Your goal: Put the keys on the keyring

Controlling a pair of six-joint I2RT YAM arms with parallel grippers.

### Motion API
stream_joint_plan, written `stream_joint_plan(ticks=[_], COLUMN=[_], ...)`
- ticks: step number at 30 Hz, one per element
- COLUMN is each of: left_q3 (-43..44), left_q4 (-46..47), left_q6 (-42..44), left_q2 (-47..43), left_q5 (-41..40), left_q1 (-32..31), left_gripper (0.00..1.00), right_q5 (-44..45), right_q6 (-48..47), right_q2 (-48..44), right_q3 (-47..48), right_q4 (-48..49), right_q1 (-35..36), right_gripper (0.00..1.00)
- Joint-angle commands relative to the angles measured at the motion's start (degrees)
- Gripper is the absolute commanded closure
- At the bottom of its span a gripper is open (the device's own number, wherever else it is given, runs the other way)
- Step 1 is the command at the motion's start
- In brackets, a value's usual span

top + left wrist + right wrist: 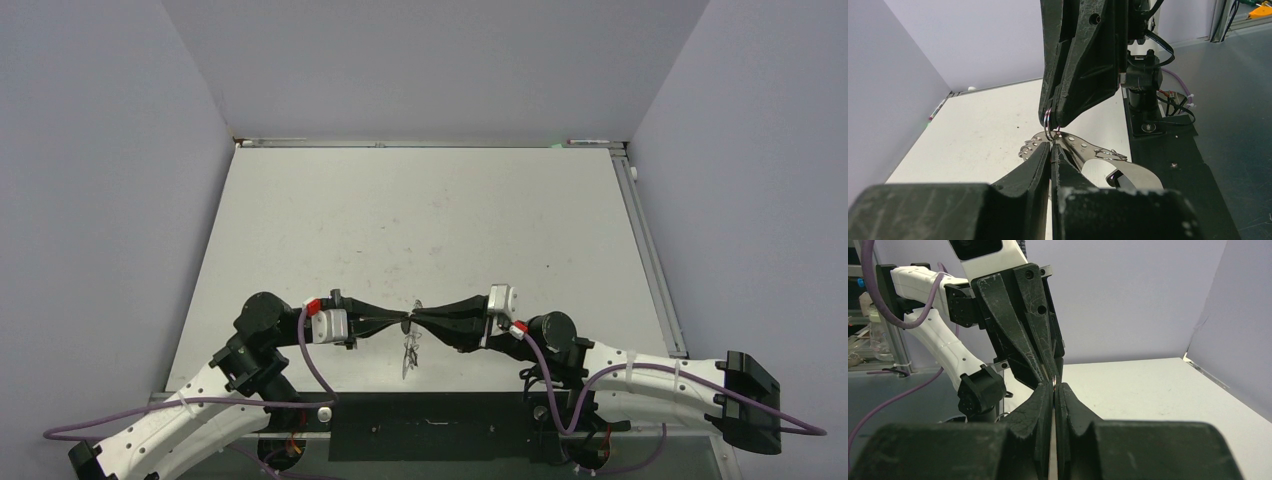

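My two grippers meet tip to tip above the table's near middle: the left gripper [405, 322] from the left, the right gripper [419, 320] from the right. In the left wrist view, the right gripper [1052, 122] is shut on a small wire ring [1048, 124]. My left gripper [1052, 145] is shut right at that ring's lower edge. Just beneath them is the keyring [1083, 149] [408, 355], a flat silvery band with holes and wire loops. A dark piece [1116, 178] under the band may be a key head; the keys are otherwise not clear.
Grey walls enclose the white table [420, 220] on three sides. A black base plate [430, 425] runs along the near edge between the arm bases. A purple cable [320, 370] loops beside the left arm.
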Motion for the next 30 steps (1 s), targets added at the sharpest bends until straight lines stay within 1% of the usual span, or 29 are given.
stream_joint_plan(ticks=[1,10,16,17,20,21,22,25,30], left_q3=[0.9,0.8,0.6,0.6,0.3,0.3,0.2,-0.1,0.0], left_q4=[1.1,1.8,2.0,2.0,2.4,2.5,2.7,3.2,3.4], left_q6=[0.0,-0.6,-0.7,-0.7,-0.8,-0.9,-1.0,-1.4,-1.7], left_q2=[0.3,0.6,0.2,0.1,-0.6,-0.8,-1.1,-1.5,-1.4], left_q5=[0.0,2.2,1.8,1.6,0.9,0.7,0.5,0.4,1.1], left_q1=[0.3,0.3,0.3,0.3,0.2,0.3,0.3,0.3,0.3], left_gripper=[1.00,1.00,1.00,0.98,0.74,0.69,0.67,0.67,0.74], right_q5=[-1.8,-3.6,-4.2,-4.1,-3.9,-3.8,-3.7,-3.8,-3.7], right_q6=[1.6,2.3,3.4,3.4,3.1,3.1,3.2,3.5,3.9], right_q2=[0.3,3.4,5.5,5.3,4.4,4.1,3.8,3.7,4.0], right_q3=[3.3,5.7,5.6,5.5,5.1,4.9,4.8,4.4,3.8], right_q4=[6.8,11.0,13.2,13.0,11.9,11.5,11.3,11.0,11.8], right_q1=[0.1,0.0,0.0,0.0,-0.1,-0.1,-0.1,-0.1,-0.1], right_gripper=[0.95,0.95,0.95,0.95,0.95,0.95,0.95,0.95,0.95])
